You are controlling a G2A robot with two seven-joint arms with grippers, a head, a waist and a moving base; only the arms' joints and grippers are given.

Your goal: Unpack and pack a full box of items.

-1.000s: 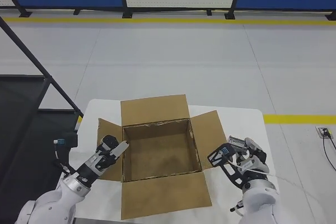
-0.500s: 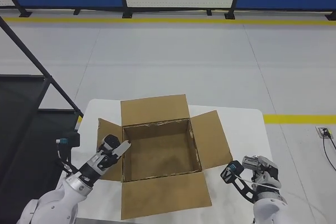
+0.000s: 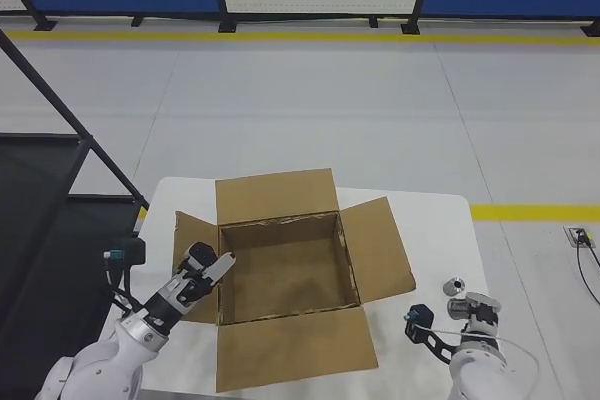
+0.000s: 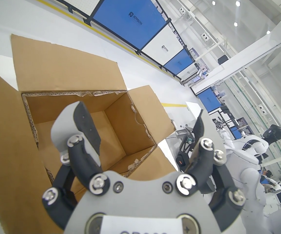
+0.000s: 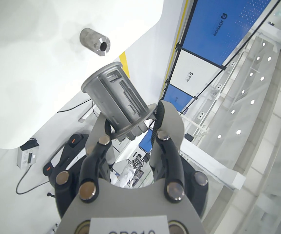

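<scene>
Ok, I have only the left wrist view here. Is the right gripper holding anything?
Observer: Yes. The right gripper is closed on a grey metal sleeve with a rim at each end.
Operator: Is any item lying on the table near it?
Observer: One small metal cylinder with a hole in its end lies on the table, apart from the gripper.
Operator: And where is that gripper from the box?
Observer: Beside the box, past its right flap, near the table's right edge.
</scene>
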